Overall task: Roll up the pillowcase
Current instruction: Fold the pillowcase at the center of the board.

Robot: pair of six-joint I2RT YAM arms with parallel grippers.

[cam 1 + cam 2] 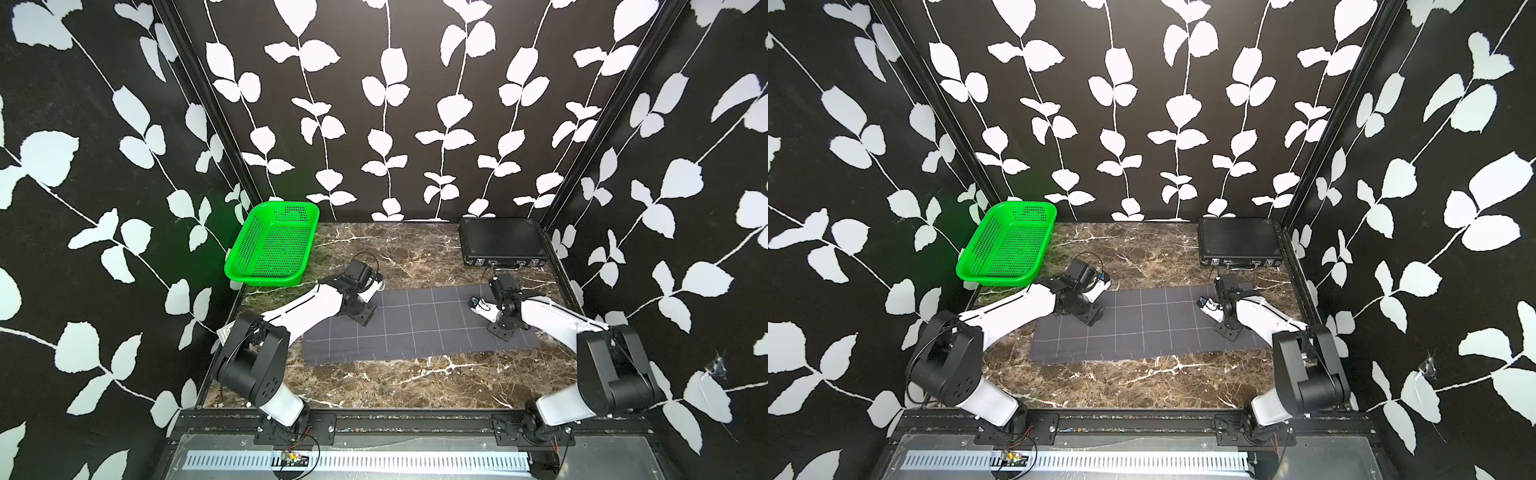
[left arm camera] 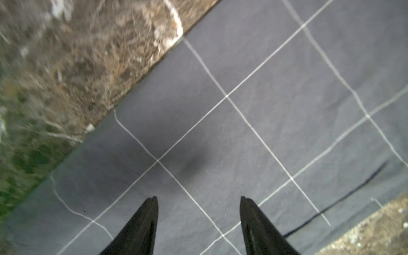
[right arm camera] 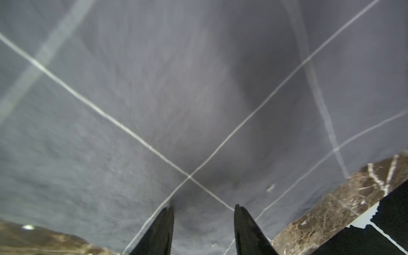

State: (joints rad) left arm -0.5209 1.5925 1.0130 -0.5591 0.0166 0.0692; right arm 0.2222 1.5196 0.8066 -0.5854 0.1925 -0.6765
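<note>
Nearest to the camera, at 6 o'clock, a black rail (image 1: 415,417) carries the bases of both arms, and both arms reach inward over the brown marble worktop (image 1: 415,386).

In both top views the pillowcase (image 1: 415,324) (image 1: 1142,328) lies in the middle of the worktop. It is dark grey with thin white grid lines. It is spread flat as a long band from 9 o'clock to 3 o'clock, and no part of it is rolled.

The left fingers (image 1: 365,319) stand over the band near its 9 o'clock end, and the right fingers (image 1: 500,330) near its 3 o'clock end.

In the left wrist view, which is a little blurred, the left fingers (image 2: 150,212) are apart with nothing between them. The cloth lies beneath, and a soft shadow falls on it.

In the right wrist view the right fingers (image 3: 165,220) are also apart and grip nothing. Their tips are low over the cloth, just before a crossing of two white lines. I cannot tell if they touch it.

At 10 o'clock a green basket (image 1: 272,245) sits tilted by the side wall. At 2 o'clock a black case (image 1: 500,243) lies flat and closed, with its latches toward 6 o'clock. Both are apart from the pillowcase.
</note>
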